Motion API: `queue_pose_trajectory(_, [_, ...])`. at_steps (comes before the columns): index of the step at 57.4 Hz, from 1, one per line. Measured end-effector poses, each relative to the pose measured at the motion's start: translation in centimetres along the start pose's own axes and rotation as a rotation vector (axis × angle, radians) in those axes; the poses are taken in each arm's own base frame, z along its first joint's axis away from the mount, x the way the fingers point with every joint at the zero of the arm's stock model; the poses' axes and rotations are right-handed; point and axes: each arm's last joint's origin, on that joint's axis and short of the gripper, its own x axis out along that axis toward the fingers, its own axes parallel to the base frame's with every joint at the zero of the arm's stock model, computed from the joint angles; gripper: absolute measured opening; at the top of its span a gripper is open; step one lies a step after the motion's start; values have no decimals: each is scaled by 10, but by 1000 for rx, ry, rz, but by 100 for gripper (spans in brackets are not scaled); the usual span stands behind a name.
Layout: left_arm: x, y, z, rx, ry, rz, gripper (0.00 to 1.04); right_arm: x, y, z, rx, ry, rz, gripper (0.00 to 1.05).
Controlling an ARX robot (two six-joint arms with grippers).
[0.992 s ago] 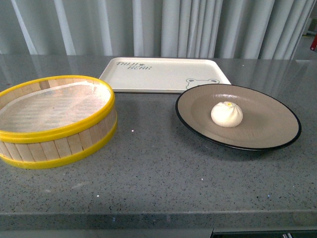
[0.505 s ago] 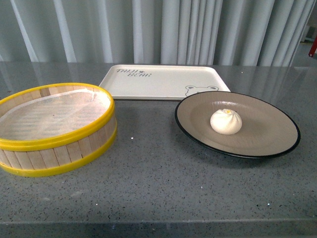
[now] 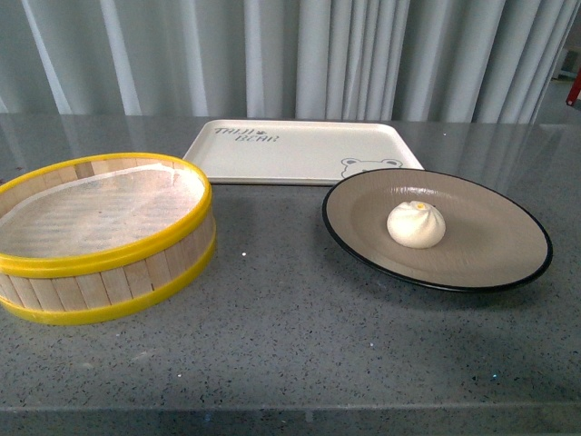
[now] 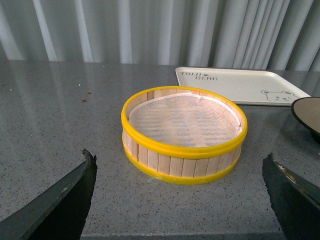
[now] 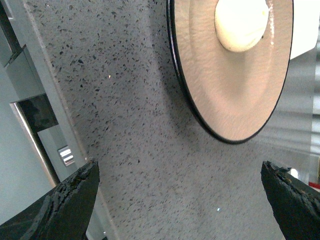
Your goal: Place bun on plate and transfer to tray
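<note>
The bun [image 3: 417, 223] is seated in the plate [image 3: 495, 250], centre right; the steamer basket [image 3: 100, 268] is paper-lined. Left gripper [image 4: 179, 165] and right gripper [image 5: 180, 170] jaws are spread wide, empty.

Cream-white bun [image 3: 417, 224], tan black-rimmed plate [image 3: 490, 243], yellow-rimmed steamer basket [image 3: 102, 238], speckled grey counter [image 3: 300, 336]

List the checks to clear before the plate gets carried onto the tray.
1. Bun seated on plate: ok, near the middle.
2. Tray free to take the plate: ok, nothing lies on it.
3. Right end effector open and empty: ok, over the counter beside the plate's rim.
4. Left end effector open and empty: ok, facing the steamer basket.
5. Steamer basket apart from plate: ok, bare counter between them.
6. Plate's far rim clear of the tray's corner: cannot tell.
</note>
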Motion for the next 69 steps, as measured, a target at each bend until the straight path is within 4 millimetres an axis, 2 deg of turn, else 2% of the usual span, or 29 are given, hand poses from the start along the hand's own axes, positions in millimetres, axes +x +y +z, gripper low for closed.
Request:
queue_pose_trajectory(32, [0, 0, 0, 0, 0, 0, 98, 46, -20, 13, -144, -49, 38, 96])
queue_pose_trajectory(55, [0, 0, 0, 0, 0, 0, 98, 75, -20, 25, -197, -74, 29, 96])
queue_pose_trajectory(62, [0, 0, 0, 0, 0, 0, 98, 81, -20, 28, -214, -75, 26, 80])
queue_pose_trajectory(66, [0, 0, 0, 0, 0, 0, 98, 86, -19, 28, -218, -63, 35, 64])
queue_pose_trajectory(69, [0, 0, 0, 0, 0, 0, 98, 88, -18, 27, -218, -60, 39, 57])
